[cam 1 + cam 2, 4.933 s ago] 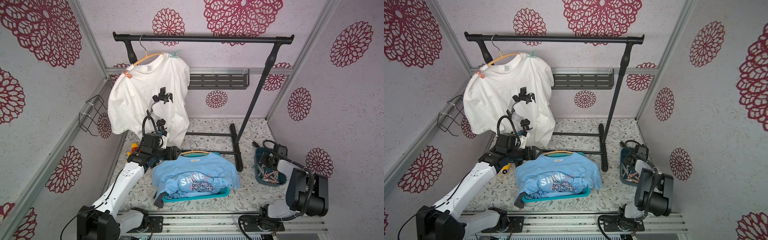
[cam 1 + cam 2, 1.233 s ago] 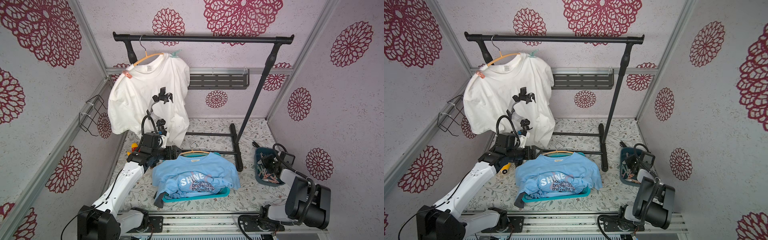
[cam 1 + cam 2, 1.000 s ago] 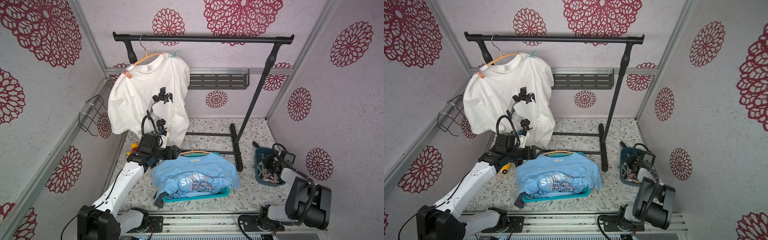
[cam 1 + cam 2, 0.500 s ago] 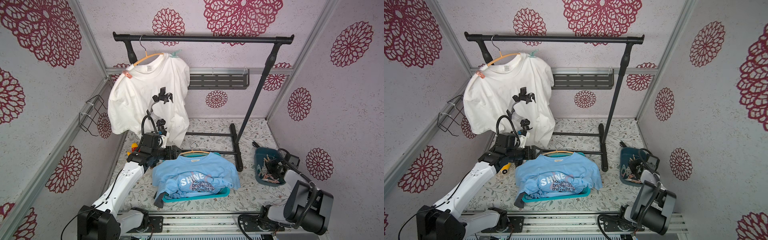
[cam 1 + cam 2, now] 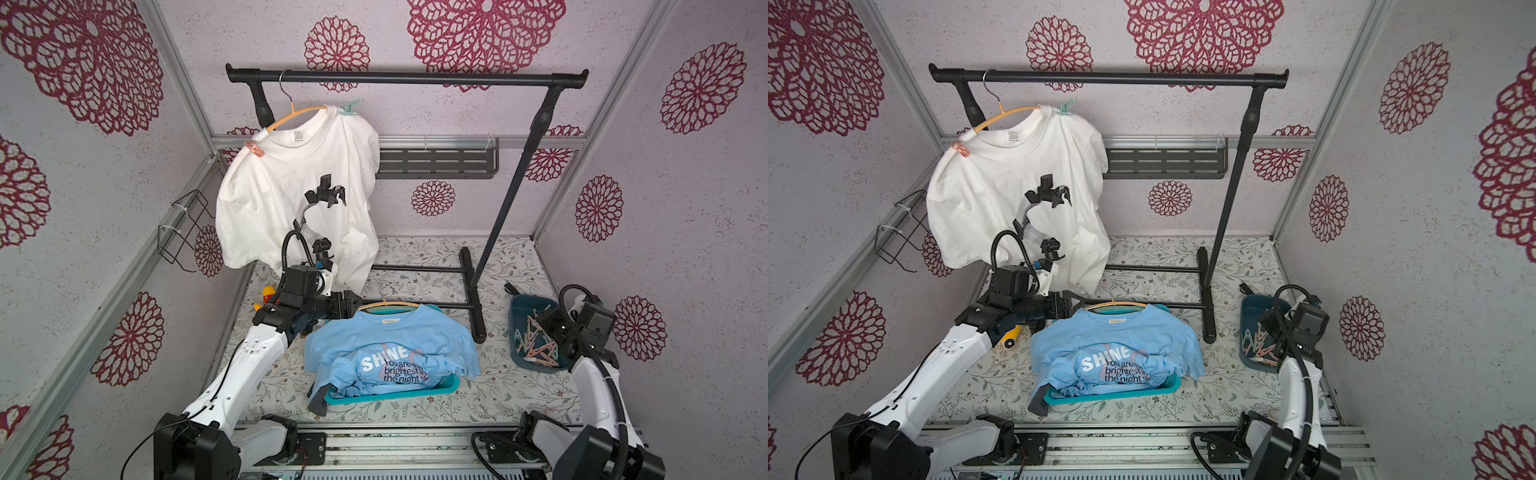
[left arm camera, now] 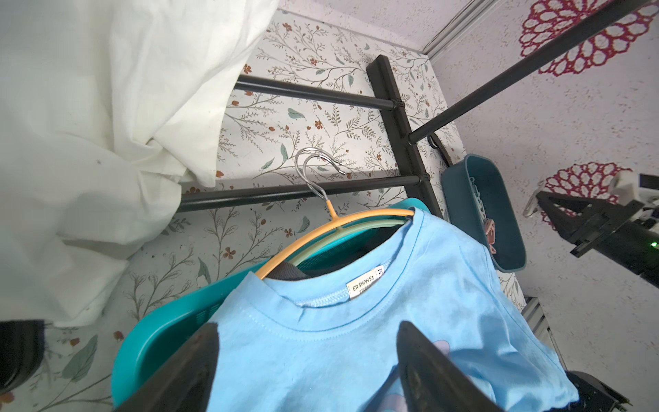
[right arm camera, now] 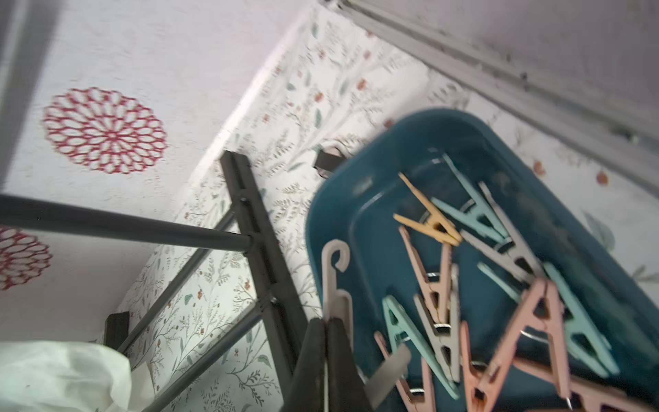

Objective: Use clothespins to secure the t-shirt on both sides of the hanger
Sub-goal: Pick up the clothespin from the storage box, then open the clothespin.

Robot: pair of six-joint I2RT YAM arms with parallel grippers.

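Clothespins: pastel heap in the blue bin at the right edge of the desk, beside the right claw, which is clamped on one whitish clothespin pointing out past its tips; t-shirt on its hanger lies leftward, just beside the spread-jawed left claw.

Mock laundry booth: wallpaper panels, rack

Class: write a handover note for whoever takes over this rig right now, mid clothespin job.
Left gripper: open, over the blue t-shirt collar.
Right gripper: shut on a whitish clothespin, at the bin of clothespins.
Done: white t-shirt hangs on the rack, pink clothespin and mint clothespin at its shoulders.
To do: blue t-shirt on its orange hanger shows no pins; clip both sides.
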